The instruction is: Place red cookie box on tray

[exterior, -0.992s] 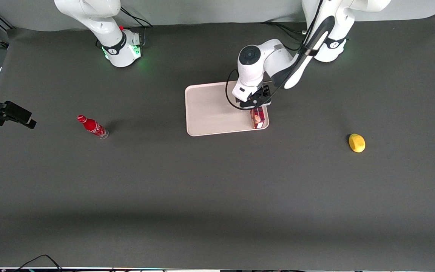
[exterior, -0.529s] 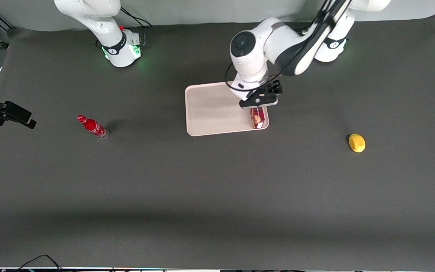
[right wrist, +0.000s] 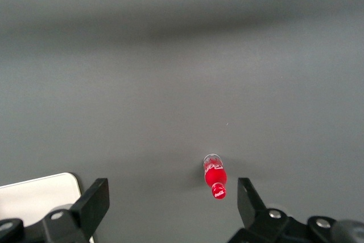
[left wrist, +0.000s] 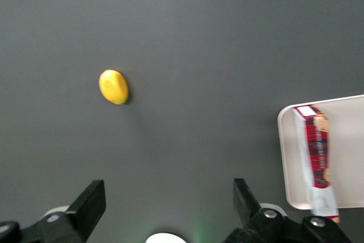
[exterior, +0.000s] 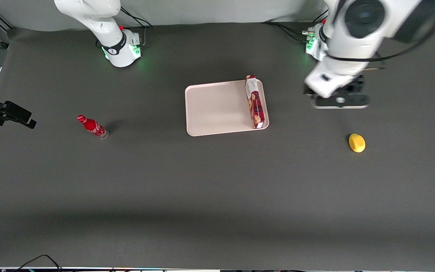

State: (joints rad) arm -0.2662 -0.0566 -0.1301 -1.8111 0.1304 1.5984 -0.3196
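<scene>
The red cookie box [exterior: 255, 101] lies on the tray [exterior: 213, 109], along the tray's edge nearest the working arm's end of the table. The wrist view shows the same red cookie box [left wrist: 317, 161] resting on the pale tray [left wrist: 346, 146], white label patch at one end. My left gripper [exterior: 339, 100] hangs high above the bare dark table, well away from the tray toward the working arm's end. It is open, and nothing sits between its fingers [left wrist: 88, 204].
A yellow lemon-like fruit [exterior: 357, 142] lies on the table nearer the front camera than the gripper, also seen as the fruit [left wrist: 114, 86]. A small red soda bottle [exterior: 92, 126] lies toward the parked arm's end.
The gripper let go of the cookie box, rose, and swung away from the tray toward the working arm's end. The box, earlier partly covered by the gripper, now lies fully in view on the tray.
</scene>
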